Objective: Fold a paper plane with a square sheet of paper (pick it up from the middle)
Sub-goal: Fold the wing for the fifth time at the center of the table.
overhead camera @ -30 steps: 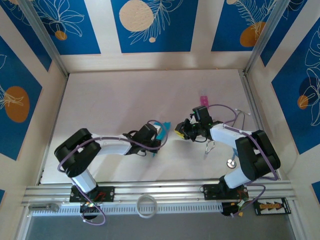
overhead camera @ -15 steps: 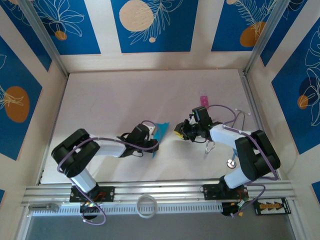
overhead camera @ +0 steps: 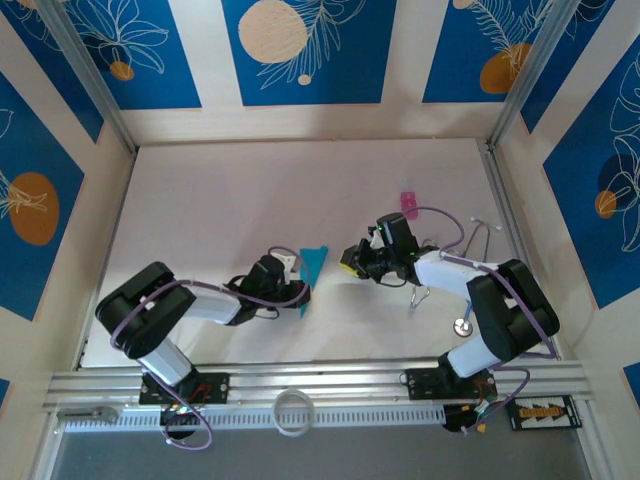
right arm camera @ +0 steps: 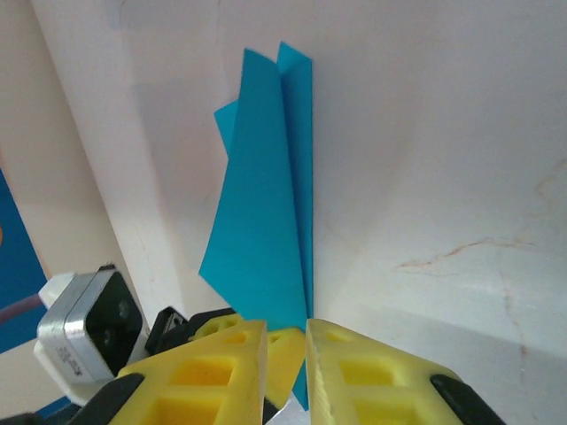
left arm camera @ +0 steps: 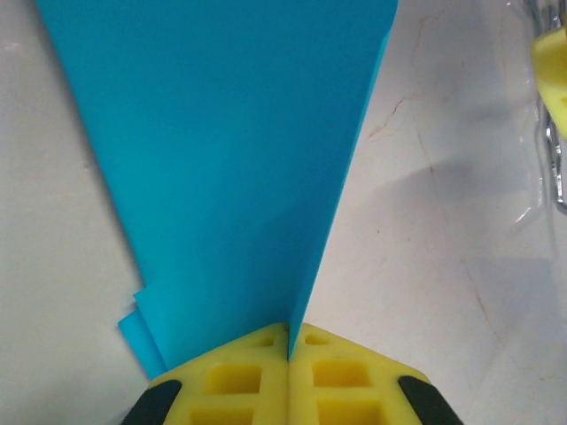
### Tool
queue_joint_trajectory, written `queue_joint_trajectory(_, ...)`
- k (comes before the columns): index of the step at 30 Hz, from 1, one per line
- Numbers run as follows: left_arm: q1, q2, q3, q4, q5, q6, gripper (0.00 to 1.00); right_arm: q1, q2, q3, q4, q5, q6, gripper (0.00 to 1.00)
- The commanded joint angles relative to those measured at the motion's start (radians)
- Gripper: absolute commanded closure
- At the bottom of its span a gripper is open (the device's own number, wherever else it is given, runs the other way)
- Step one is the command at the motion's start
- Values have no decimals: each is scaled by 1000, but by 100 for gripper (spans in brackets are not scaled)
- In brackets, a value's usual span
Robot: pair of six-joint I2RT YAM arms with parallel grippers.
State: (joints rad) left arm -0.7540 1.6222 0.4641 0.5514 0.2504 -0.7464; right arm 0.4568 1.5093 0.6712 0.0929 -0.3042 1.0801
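The left hand (left arm camera: 289, 343), closed tight, pinches the narrow end of the paper plane (left arm camera: 239, 159), a creased cyan wedge, while the right hand (right arm camera: 306, 336), barely parted and empty, sits beside it.

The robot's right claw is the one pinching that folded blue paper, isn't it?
Not quite: the left gripper is the one pinching the folded blue paper. The left wrist view shows it shut on the paper's near end.

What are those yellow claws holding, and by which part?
The left gripper pinches the folded paper by its narrow end. The right gripper, close by, seems to hold nothing.
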Motion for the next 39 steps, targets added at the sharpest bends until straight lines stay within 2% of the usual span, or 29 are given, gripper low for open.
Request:
queue_joint_trajectory(1,29,44,-22,108,100,-56,100,15,16,-4,38,-36,-25,82)
queue_joint_trajectory(10,68,107,-10,204,254,-67,100,44,20,0,61,-42,-69,88)
queue_joint_trajectory(19,105,146,-4,268,343,-108,100,76,61,33,76,-79,-124,91)
queue_joint_trajectory(32,127,192,-9,300,377,-163,100,103,188,122,64,-90,-161,92)
queue_joint_trajectory(39,135,189,-9,247,361,-173,100,97,240,146,73,-99,-161,92)
